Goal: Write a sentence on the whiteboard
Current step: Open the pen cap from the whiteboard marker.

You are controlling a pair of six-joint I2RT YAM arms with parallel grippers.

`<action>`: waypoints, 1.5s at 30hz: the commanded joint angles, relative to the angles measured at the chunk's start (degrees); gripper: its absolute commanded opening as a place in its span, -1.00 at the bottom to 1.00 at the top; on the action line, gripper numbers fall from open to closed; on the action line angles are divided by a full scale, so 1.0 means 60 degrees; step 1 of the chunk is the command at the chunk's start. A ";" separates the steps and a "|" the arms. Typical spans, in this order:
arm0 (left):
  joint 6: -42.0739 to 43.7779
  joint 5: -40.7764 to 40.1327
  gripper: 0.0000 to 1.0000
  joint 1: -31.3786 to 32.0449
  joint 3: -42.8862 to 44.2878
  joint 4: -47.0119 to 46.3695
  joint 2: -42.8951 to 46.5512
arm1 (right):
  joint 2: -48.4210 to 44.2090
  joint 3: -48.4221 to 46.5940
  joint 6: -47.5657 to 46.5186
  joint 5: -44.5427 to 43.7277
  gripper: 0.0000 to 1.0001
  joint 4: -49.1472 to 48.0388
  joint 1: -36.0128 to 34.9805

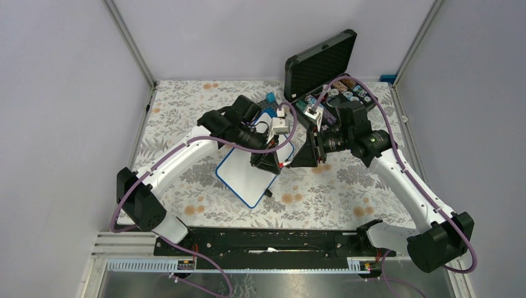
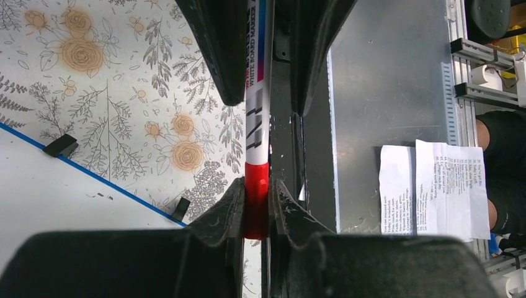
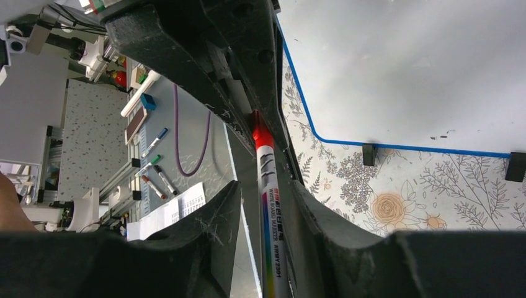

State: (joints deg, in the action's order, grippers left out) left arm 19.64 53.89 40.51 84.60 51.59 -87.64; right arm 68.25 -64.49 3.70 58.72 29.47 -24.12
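Note:
The whiteboard (image 1: 245, 177), white with a thin blue frame and black feet, lies tilted on the floral cloth; it also shows in the left wrist view (image 2: 49, 198) and the right wrist view (image 3: 403, 68). No red sentence shows on it, only a few tiny specks. A white marker (image 2: 257, 124) with a red cap (image 2: 256, 198) hangs between both grippers just off the board's right edge. My left gripper (image 2: 256, 202) is shut on the red cap. My right gripper (image 3: 265, 189) stands round the marker barrel (image 3: 273, 230), with a gap on one side, jaws open.
An open black case (image 1: 322, 62) with small parts stands at the back right, a blue object (image 1: 270, 97) behind the board. Printed paper sheets (image 2: 434, 189) lie on the grey bench beyond the table edge. Spare markers (image 3: 155, 177) lie there too.

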 commanded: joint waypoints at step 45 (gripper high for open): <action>0.0330 0.0304 -1.00 0.0215 0.0453 0.0188 -0.0116 | -0.0158 -0.0106 0.0116 0.0761 -0.33 -0.0079 -0.0214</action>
State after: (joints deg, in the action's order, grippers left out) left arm 20.58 54.89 41.95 87.79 56.34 -90.76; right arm 67.81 -63.66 2.96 60.62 30.30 -24.45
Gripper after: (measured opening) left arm 0.134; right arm 0.340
